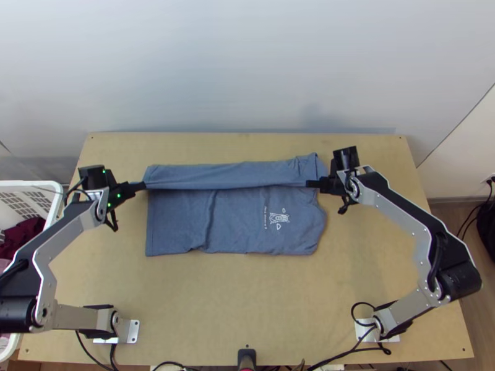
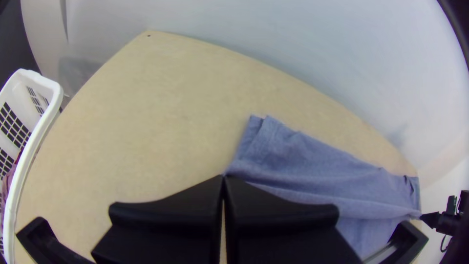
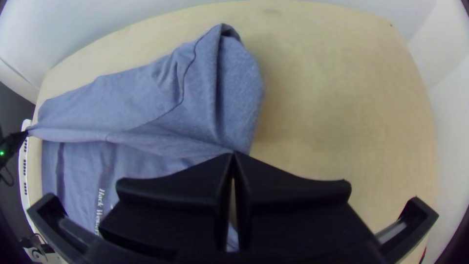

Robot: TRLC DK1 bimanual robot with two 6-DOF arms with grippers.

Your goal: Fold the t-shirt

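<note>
Your left gripper point(image 1: 145, 185) pinches the blue-grey t-shirt point(image 1: 179, 222) at one end of a folded-over edge; your right gripper point(image 1: 309, 183) pinches that edge's other end. Cloth stretches nearly straight between them. Beyond both grippers you have the folded part; nearer you, the printed front lies spread on the table point(image 1: 247, 303). White basket point(image 1: 31, 183): outward of your left gripper, beside the table.

T-shirt point(image 1: 176, 222) blue-grey, print point(image 1: 279, 218) white; table point(image 1: 247, 290) tan; basket point(image 2: 57, 93) white.
</note>
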